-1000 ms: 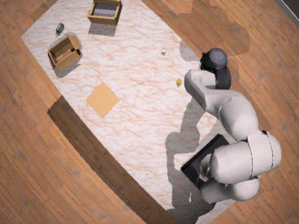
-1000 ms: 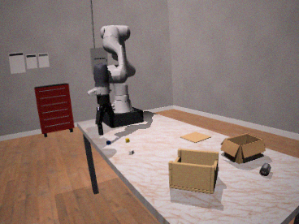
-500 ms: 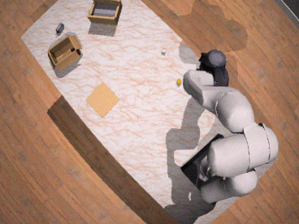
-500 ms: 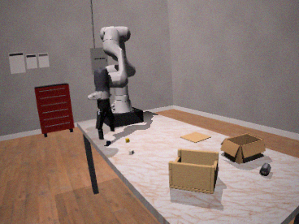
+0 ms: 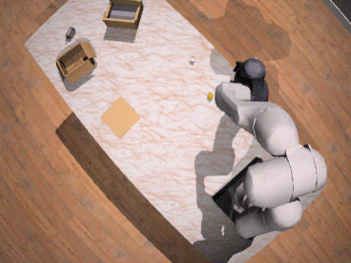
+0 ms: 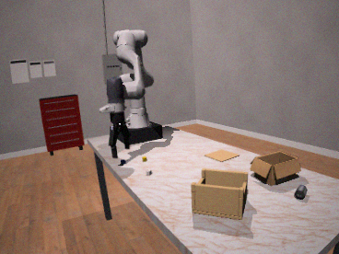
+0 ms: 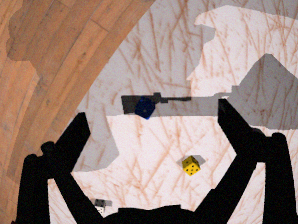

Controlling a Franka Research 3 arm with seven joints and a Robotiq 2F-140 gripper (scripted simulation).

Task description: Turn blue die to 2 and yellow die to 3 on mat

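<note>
Wood flooring is surrounding a marble-patterned table, with grey walls and a red drawer cabinet standing behind. The white arm is reaching over the table's edge, its gripper pointing downward, fingers released and spread wide, grasping nothing. An open carton and a tan bin are occupying the far end. An orange-tan square mat is lying flat, bearing no dice. A dark capsule-like object is resting near the carton. The blue die is sitting in shadow near the table edge, between the fingertips in the wrist view; the yellow die and white die are lying apart, off the mat.

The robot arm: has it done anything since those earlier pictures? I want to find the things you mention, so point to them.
The gripper (image 6: 121, 149) (image 7: 151, 117) came lower, toward the blue die (image 6: 122, 162) (image 7: 145, 108). Its fingers are open; it took hold of nothing. The yellow die (image 5: 210, 96) (image 6: 145, 159) (image 7: 191, 165) and mat (image 5: 120, 117) (image 6: 222, 155) stayed put.
</note>
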